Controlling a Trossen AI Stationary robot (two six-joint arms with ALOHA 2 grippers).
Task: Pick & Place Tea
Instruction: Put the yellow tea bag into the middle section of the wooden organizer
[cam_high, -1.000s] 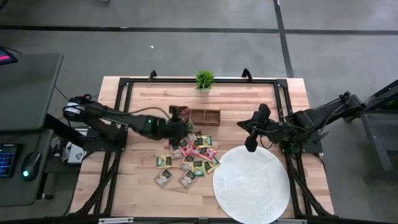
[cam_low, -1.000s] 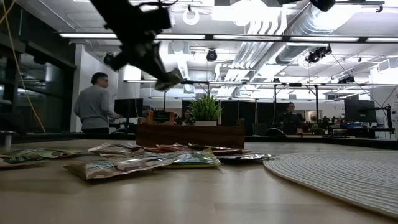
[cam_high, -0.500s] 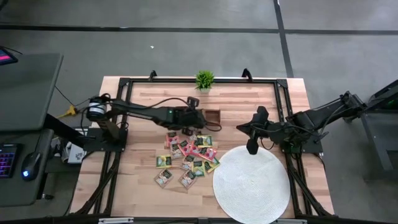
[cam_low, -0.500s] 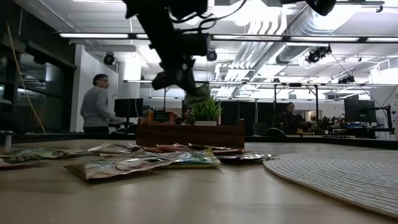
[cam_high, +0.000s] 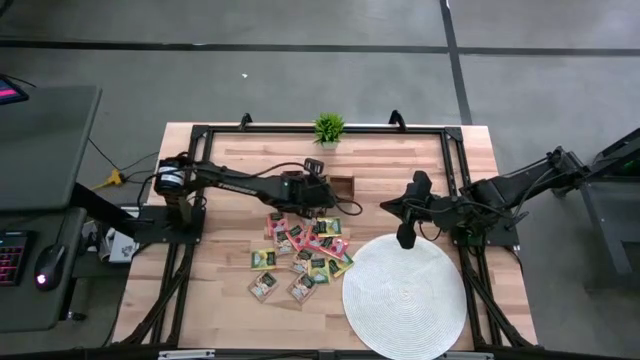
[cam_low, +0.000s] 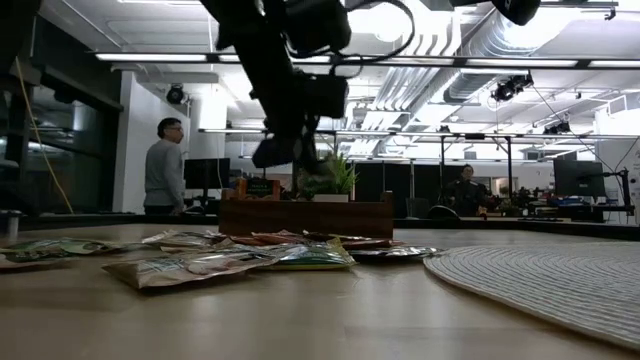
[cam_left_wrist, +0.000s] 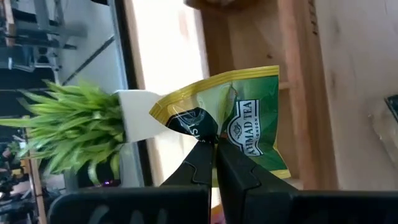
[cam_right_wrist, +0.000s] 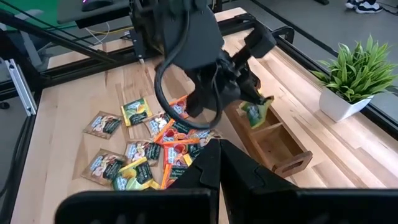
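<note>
A plant (cam_high: 328, 127) stood at the top centre of the worktop (cam_high: 230, 300). A wooden box (cam_high: 340, 187) lay below it, and a round white mat (cam_high: 405, 295) filled the lower right.

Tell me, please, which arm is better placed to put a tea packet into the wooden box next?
The left. The left gripper is shut on a green tea packet just above the wooden box. The right gripper hangs over the edge of the round white mat, holding nothing.
</note>
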